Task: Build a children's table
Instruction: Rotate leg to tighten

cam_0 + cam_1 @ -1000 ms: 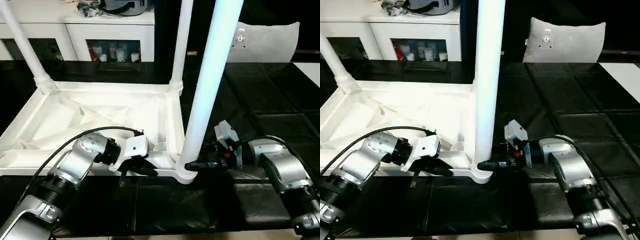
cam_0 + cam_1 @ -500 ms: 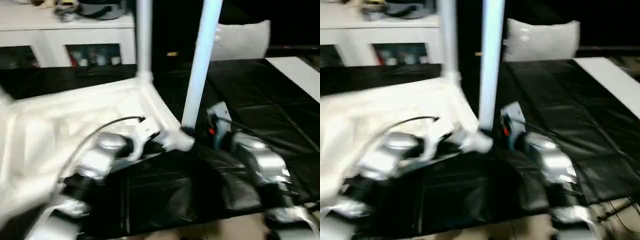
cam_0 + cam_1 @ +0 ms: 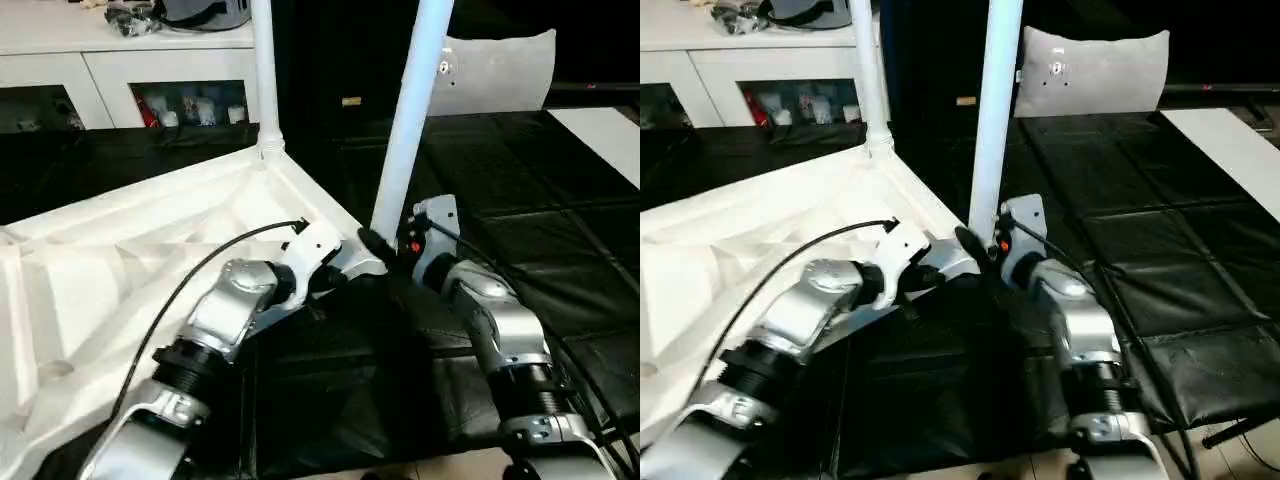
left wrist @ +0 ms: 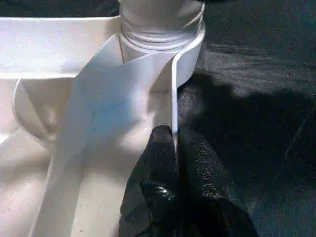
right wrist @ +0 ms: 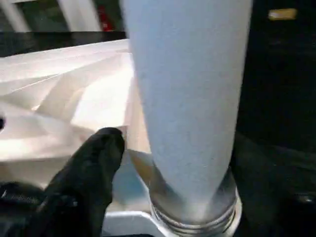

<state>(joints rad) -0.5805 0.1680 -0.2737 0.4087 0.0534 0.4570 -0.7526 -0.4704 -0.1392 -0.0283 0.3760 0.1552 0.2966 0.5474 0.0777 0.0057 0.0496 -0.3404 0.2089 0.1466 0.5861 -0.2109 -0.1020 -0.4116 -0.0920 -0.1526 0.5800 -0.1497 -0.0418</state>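
The white tabletop (image 3: 120, 270) lies upside down on the left, ribbed side up and turned at an angle. A white leg (image 3: 264, 70) stands in its far corner socket. Another leg (image 3: 410, 120) stands in the near corner socket (image 4: 163, 29). My left gripper (image 3: 340, 272) is shut on the thin rim of the tabletop (image 4: 98, 103) just beside that socket. My right gripper (image 3: 372, 240) is at the foot of the near leg (image 5: 192, 98). One of its black fingers (image 5: 96, 168) stands apart from the leg, with a gap showing; the other finger is hidden.
A grey cushion (image 3: 500, 70) leans at the back right. A white shelf unit (image 3: 120, 60) with small items runs along the back left. Black padded mats (image 3: 540, 260) cover the work table around the tabletop and to the right.
The tabletop has swung round, so its edges now run at an angle. My right gripper's finger has come off the near leg. The left gripper keeps its hold on the rim.
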